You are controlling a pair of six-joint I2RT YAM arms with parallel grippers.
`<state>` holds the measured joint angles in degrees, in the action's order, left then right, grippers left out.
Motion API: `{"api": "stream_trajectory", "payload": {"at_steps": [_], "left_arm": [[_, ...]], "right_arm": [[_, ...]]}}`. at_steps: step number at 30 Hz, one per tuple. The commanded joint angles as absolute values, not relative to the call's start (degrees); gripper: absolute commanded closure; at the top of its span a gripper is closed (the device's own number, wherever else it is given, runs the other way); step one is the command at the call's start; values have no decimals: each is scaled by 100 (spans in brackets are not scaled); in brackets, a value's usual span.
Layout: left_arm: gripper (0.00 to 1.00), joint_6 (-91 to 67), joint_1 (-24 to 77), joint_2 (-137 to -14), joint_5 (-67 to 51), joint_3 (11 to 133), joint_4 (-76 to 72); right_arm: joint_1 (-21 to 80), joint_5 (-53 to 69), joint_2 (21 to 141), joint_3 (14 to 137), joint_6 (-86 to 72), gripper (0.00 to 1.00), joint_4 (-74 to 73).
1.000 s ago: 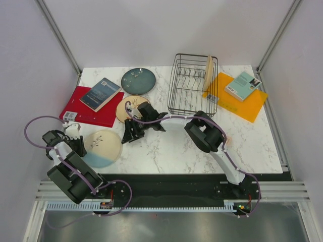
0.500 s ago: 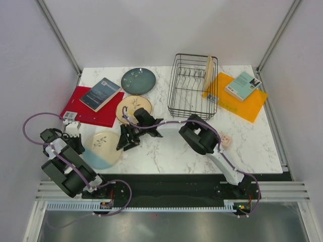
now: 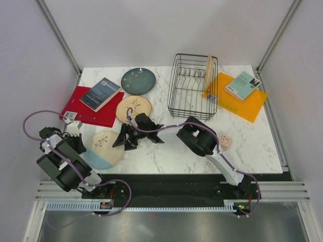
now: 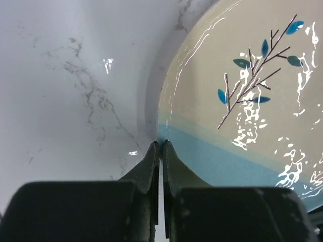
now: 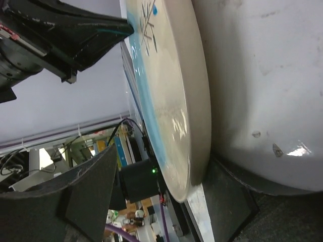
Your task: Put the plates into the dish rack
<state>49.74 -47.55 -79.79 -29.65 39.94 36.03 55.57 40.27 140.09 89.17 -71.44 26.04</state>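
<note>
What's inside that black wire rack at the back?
One cream plate stands on edge at the right end of the rack. Beside it, only wire prongs and the table show through. Seen edge-on, its face and pattern are hidden.

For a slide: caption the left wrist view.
Left gripper, shut, at the rim of the cream-and-blue plate on marble table.

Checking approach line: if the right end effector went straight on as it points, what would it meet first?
The cream and blue plate; its rim sits between the open fingers of the right end effector, so contact looks near-immediate.
</note>
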Motion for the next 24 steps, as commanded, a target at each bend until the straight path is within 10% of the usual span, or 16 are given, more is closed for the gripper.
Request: {"api": "stream_trajectory", "payload": {"at_steps": [1,6,15,19,24], "left_arm": [[98,5089,-4685,-8218,-3788,4060,5071],[98,5036,-4693,-8130,-3815,4061,5071],[72,4729,-4693,-7954,-3674,4052,4887],[42,4606,-4685,-7586,-3805,4139,4773],[37,4369,-4685,-6831,-4131,4736,4668]], "right_arm": [[5766,2786,14388,8920,-7119,27,2479],[5748,2751,14300,8965,-6742,36,2224],[5388,2768,13554,8438,-6041,100,1785],[5046,3207,13053,8420,-5117,100,1163],[4449,3796,11937,8587,-3632,100,63]]}}
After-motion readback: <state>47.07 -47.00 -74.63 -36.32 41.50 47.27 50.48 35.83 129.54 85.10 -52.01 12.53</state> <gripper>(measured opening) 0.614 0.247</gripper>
